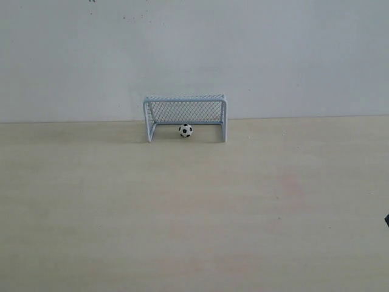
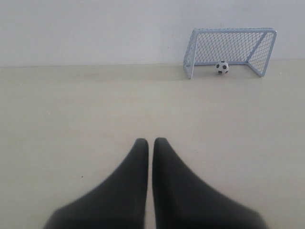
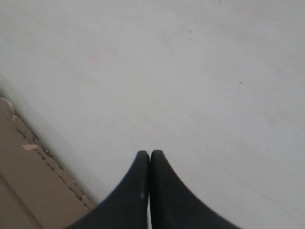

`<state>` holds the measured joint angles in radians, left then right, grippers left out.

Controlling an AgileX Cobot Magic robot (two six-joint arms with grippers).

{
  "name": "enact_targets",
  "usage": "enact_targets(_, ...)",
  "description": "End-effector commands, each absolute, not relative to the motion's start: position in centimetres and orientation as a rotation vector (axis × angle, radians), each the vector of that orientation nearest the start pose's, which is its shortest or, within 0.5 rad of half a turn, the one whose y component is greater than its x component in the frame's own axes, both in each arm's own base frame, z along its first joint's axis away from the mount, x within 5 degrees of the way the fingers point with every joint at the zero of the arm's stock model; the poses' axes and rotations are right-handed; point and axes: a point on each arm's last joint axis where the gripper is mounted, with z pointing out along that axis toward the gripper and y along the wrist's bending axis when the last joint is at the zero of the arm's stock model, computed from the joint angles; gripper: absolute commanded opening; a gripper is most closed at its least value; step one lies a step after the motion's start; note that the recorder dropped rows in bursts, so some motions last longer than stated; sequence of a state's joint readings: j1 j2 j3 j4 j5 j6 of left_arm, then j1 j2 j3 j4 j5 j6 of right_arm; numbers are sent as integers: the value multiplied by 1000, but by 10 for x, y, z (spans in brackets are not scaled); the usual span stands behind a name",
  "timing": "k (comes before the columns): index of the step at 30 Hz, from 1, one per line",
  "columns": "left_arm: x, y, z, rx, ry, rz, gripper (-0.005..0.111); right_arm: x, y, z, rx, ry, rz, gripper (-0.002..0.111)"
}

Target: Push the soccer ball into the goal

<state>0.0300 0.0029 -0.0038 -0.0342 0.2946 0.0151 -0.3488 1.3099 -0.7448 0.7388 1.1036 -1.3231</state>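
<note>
The tiny white soccer ball with black pentagon patches (image 1: 185, 130) is seen on the pale wooden tabletop (image 1: 194, 219), between the two front posts of the miniature white-framed goal with grey mesh netting (image 1: 182, 111). It is judged to lie at or just behind the goal line, close to the middle of the mouth, so the task looks done or very nearly so. The goal is set against the plain white wall (image 1: 194, 55), its long axis running across the exterior view and its mouth facing the open table.

The black left gripper (image 2: 150, 141) is held well above the table with its fingers drawn together, only a thin slit left between them and nothing held. Ball and goal lie well ahead of it, off its centre line. The black right gripper (image 3: 150, 152) is pressed fully closed, also empty, and neither ball nor goal is shown in its view. The left arm is therefore judged the better placed for any last nudge, which would need a push straight toward the netting.
</note>
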Motion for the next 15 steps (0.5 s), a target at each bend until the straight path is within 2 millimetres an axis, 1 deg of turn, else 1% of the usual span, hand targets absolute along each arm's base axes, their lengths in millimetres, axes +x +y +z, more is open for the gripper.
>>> enact_targets(1,55,1,186,-26,1779,1,4,198,-11,238,-761,2425,639,0)
enact_targets(3,55,1,186,-26,1779,1,4,192,-7,244,-757,2407,655,0)
enact_targets(7,55,1,186,-26,1779,1,4,182,5,262,-700,2332,769,0)
enact_targets(11,55,1,186,-26,1779,1,4,174,17,278,-688,2250,787,0)
enact_targets(15,55,1,186,-26,1779,1,4,170,28,293,-635,2147,857,0)
